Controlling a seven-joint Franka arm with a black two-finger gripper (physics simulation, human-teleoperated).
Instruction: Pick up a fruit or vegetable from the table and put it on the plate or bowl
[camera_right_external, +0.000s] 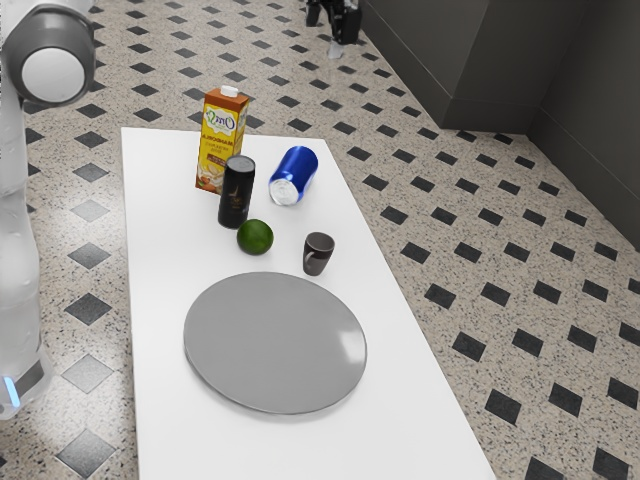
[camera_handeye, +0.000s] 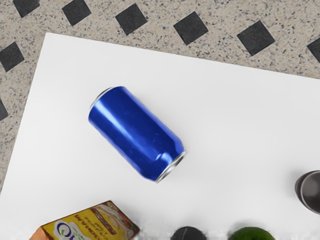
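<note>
A green lime (camera_right_external: 255, 236) lies on the white table (camera_right_external: 160, 250), just behind the wide grey plate (camera_right_external: 275, 342) at the table's front. The plate has nothing on it. My black gripper (camera_right_external: 336, 28) hangs high at the exterior view's top edge, well above the table's far end, apart from everything. In the wrist view the lime (camera_handeye: 251, 234) peeks in at the edge, between a black can top (camera_handeye: 188, 234) and a dark cup (camera_handeye: 310, 190).
Behind the lime stand an upright black can (camera_right_external: 236, 191) and an orange juice carton (camera_right_external: 222, 138) (camera_handeye: 90, 225). A blue can (camera_right_external: 294, 175) (camera_handeye: 137, 132) lies on its side beside them. A small dark cup (camera_right_external: 318, 253) stands to the lime's right. Checkered floor surrounds the table.
</note>
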